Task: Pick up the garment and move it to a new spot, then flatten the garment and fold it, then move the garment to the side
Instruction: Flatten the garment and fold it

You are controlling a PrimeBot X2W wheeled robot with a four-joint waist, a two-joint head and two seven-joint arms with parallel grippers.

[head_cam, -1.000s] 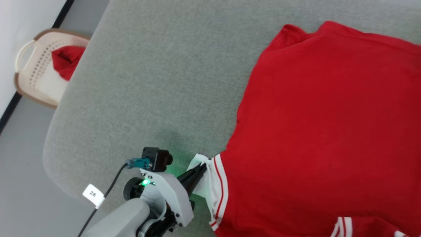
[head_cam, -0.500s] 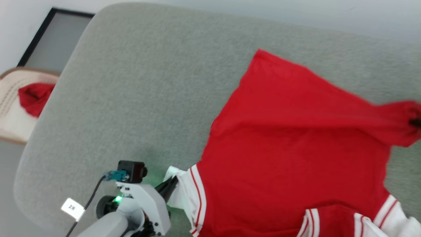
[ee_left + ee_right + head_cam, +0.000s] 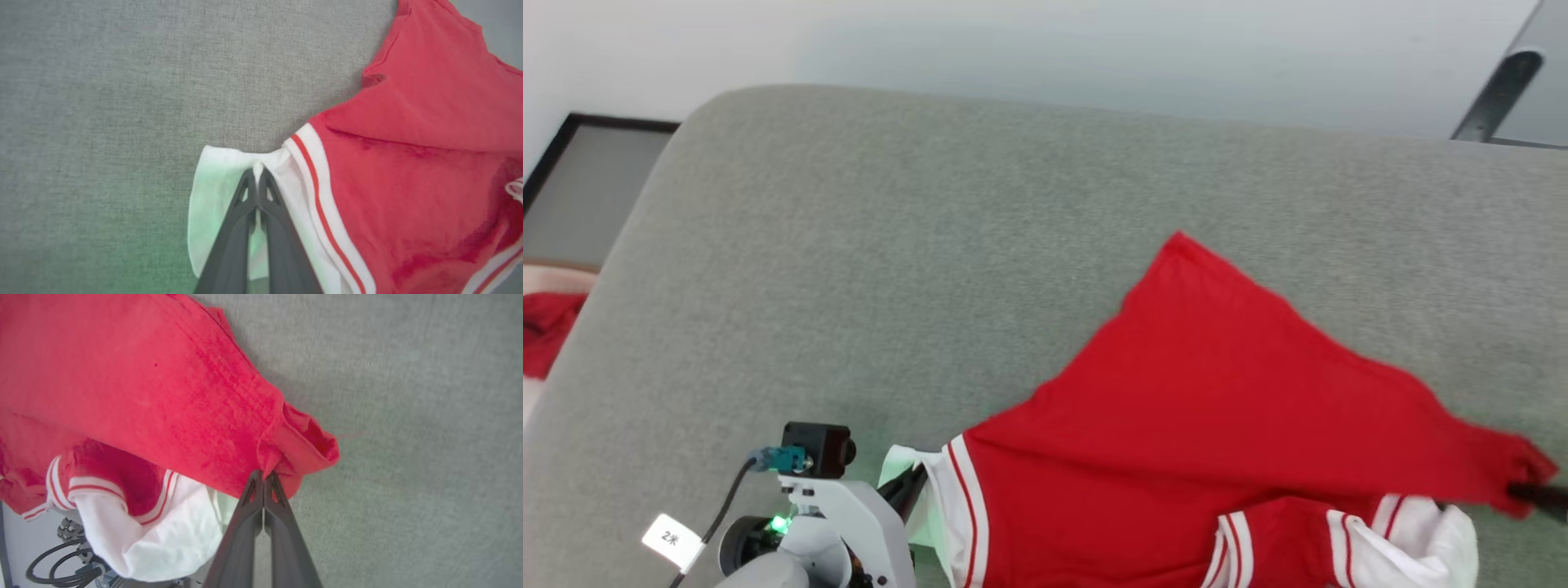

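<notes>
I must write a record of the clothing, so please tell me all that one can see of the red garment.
The garment is a soft red knit jersey with red-and-white striped trim and white fabric parts. Its plain side faces up. It lies half spread, creased, on the grey cushion. The left pincer is shut on a white flap; the right pincer is shut on a bunched red corner.

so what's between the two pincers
the garment itself: in the head view it stretches from the left pincer, shut on its white part, to the right pincer, shut on a red corner
</notes>
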